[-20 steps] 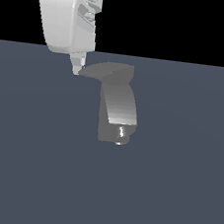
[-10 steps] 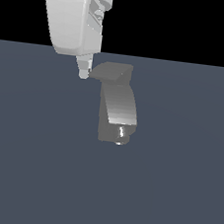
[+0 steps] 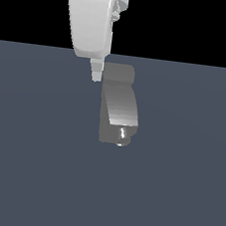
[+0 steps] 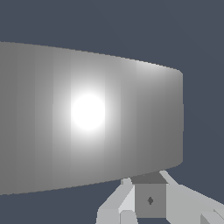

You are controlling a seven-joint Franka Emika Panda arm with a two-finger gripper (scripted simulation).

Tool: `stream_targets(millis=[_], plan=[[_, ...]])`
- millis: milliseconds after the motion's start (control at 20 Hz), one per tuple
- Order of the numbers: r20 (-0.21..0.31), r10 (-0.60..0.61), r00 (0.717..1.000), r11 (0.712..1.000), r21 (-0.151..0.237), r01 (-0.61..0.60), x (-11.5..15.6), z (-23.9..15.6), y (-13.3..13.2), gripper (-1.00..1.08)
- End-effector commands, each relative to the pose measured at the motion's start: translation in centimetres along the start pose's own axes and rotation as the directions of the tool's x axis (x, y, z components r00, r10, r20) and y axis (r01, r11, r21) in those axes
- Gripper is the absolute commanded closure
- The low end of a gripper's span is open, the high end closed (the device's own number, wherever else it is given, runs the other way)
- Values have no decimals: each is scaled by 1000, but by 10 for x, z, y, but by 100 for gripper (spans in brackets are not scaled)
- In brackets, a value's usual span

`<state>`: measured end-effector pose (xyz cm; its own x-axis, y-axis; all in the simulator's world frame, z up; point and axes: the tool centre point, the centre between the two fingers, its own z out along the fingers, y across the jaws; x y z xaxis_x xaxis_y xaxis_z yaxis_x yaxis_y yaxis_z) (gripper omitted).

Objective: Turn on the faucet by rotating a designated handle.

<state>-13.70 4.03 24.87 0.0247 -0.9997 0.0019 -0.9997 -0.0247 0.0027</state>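
The grey faucet (image 3: 118, 110) stands on the dark floor in the exterior view, its thick curved body widening downward to a small shiny nozzle (image 3: 122, 134). The handle (image 3: 119, 73) shows only as a short flat grey piece on top, its lever foreshortened. My white gripper (image 3: 96, 75) hangs from above, its narrow tip against the handle's edge on the exterior view's left. The fingers look closed together and hold nothing. In the wrist view a broad grey faucet surface (image 4: 87, 118) with a bright glare fills most of the picture, just beyond my gripper (image 4: 150, 199).
A flat dark blue-grey floor (image 3: 175, 193) surrounds the faucet. A black background lies beyond its far edge. The white arm link (image 3: 91, 17) rises out of the picture's top.
My gripper has moved toward the exterior view's right. The lever, which stuck out to the left, has swung with it and now looks much shorter. The faucet body has not moved.
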Motion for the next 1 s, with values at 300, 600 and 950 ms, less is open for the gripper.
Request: stream_targets(millis=[300, 600, 950], plan=[[2, 28, 1000, 1000, 3, -28, 60, 0, 2, 108], [2, 30, 1000, 1000, 3, -30, 89, 0, 5, 108], [1, 12, 1000, 1000, 3, -12, 94, 0, -13, 108]])
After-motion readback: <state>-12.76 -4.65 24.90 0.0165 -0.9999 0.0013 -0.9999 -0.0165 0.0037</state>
